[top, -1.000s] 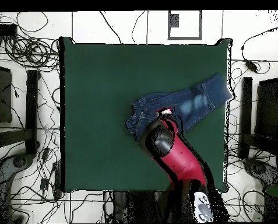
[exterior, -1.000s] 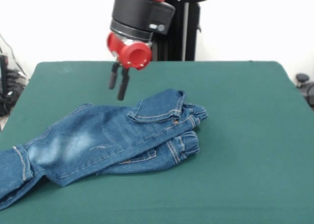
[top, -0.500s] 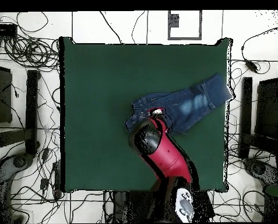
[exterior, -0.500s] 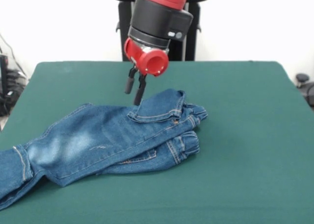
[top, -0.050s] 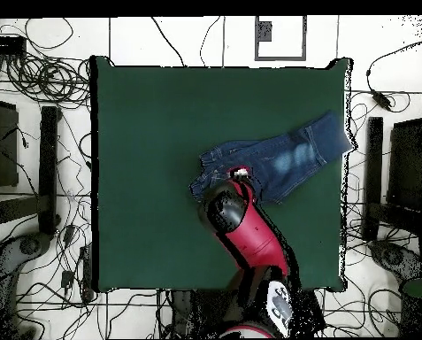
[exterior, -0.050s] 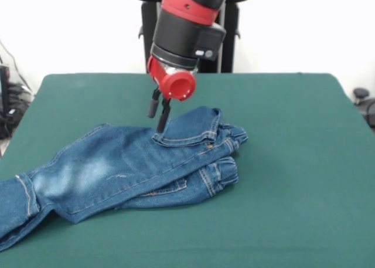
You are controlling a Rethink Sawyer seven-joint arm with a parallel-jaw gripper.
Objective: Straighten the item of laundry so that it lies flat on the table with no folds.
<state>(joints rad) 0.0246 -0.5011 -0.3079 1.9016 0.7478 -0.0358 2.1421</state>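
Here the jeans [exterior, -0.050s: 126,168] lay crumpled on the green table [exterior, -0.050s: 293,162], not flat: the waist end was bunched and doubled over into stacked folds, with a flap of waistband turned up on top, while one leg ran out from that bunch to the table's edge and its hem hung past the edge in the front view. A pale faded patch showed on the leg partway along from the waist. In the overhead view the jeans [top, -0.050s: 276,164] sat toward one side of the table [top, -0.050s: 152,133], the leg end reaching that side's edge. The gripper [exterior, -0.050s: 158,112] hung just above the turned-up waistband flap, tips close to the denim's edge but contact not clear. Its two dark fingers stood a narrow gap apart, nothing between them. The red and black arm [top, -0.050s: 249,235] covered part of the waist end from overhead.
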